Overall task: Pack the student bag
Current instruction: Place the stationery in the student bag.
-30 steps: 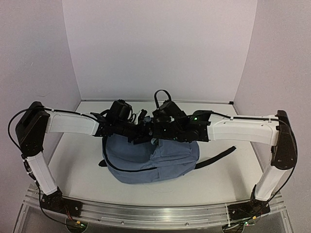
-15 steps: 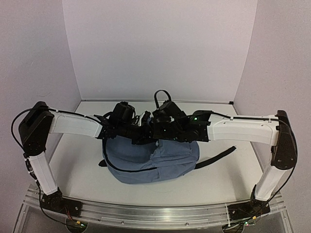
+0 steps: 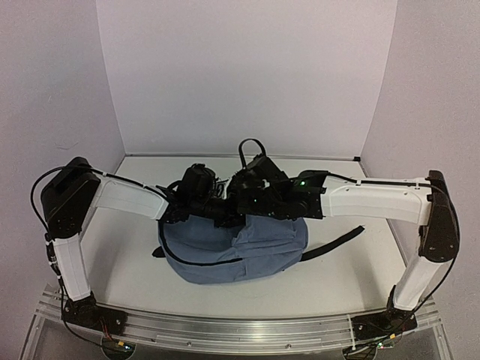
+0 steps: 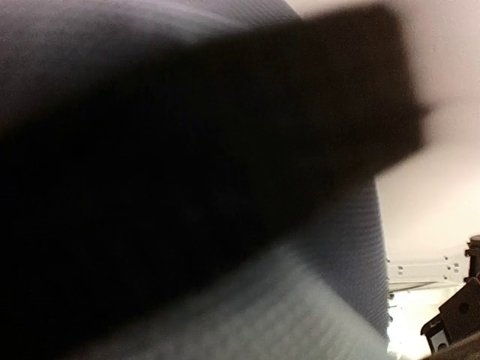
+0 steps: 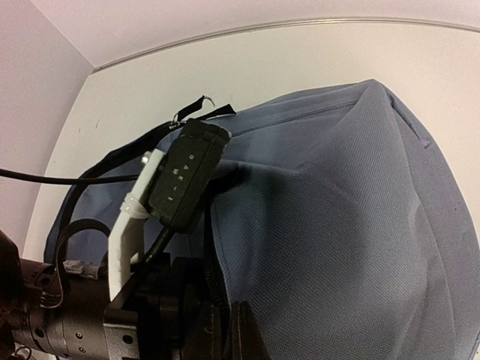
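Top view: the student bag (image 3: 247, 251) lies mid-desk (image 3: 120, 259), with the left gripper (image 3: 218, 209) and right gripper (image 3: 239, 201) meeting at its far edge, likely opening it.
Left wrist: a dark blurred shape covers much of the view, so I cannot tell this gripper's state.
Right wrist: the closed gripper pinches raised fabric. Next, the mouth needs holding wide.

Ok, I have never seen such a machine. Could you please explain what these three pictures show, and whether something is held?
These are two robot arms, bolted at the near edge of a table. The wide picture comes from a fixed camera above and behind them; the other two come from small cameras on each wrist. On the table lies a soft blue student bag with a black strap. The right gripper is shut and seems to pinch the bag's fabric, holding it up. The left gripper is very close to the bag, so its picture is dark and blurred; I cannot tell whether it holds anything.
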You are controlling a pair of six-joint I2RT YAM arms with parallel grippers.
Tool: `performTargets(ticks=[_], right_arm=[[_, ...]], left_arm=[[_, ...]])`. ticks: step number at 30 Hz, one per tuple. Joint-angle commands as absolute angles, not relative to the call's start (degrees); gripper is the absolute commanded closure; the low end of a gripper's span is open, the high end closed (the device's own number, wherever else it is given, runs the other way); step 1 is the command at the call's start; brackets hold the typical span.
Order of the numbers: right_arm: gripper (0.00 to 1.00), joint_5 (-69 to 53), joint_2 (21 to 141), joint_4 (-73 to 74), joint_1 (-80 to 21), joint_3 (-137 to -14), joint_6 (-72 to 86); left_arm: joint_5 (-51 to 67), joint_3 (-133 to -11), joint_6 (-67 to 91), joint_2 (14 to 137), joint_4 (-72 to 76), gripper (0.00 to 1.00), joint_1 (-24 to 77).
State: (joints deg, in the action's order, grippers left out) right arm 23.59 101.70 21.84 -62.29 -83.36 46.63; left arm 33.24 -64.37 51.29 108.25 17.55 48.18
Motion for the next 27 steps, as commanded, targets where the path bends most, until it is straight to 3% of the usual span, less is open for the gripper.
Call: performTargets(ticks=[1, 4, 8, 12, 19, 27], right_arm=[[0.94, 22.3, 97.9, 18.6, -63.2, -82.6, 47.1], [0.87, 21.2, 96.6, 18.7, -63.1, -82.8, 45.4], [0.62, 21.5, 95.7, 20.5, -63.0, -85.5, 41.7], [0.48, 20.0, 96.7, 22.1, -61.3, -88.4, 40.3], [0.46, 8.2, 102.5, 21.9, -54.0, -92.3, 37.5], [0.55, 2.5, 109.1, 21.7, -51.7, -97.8, 34.6]], left_arm=[[25.8, -62.6, 45.7, 98.3, 10.1, 0.65, 48.9], [18.2, -62.4, 43.8, 92.2, -2.1, 0.53, 48.8], [11.4, -61.7, 42.5, 84.5, -13.2, 0.38, 48.2], [8.5, -61.9, 41.6, 79.9, -20.6, 0.31, 46.3], [10.8, -60.9, 42.6, 76.7, -19.9, 0.27, 40.0], [15.3, -68.2, 43.4, 84.2, -18.4, 0.24, 38.1]])
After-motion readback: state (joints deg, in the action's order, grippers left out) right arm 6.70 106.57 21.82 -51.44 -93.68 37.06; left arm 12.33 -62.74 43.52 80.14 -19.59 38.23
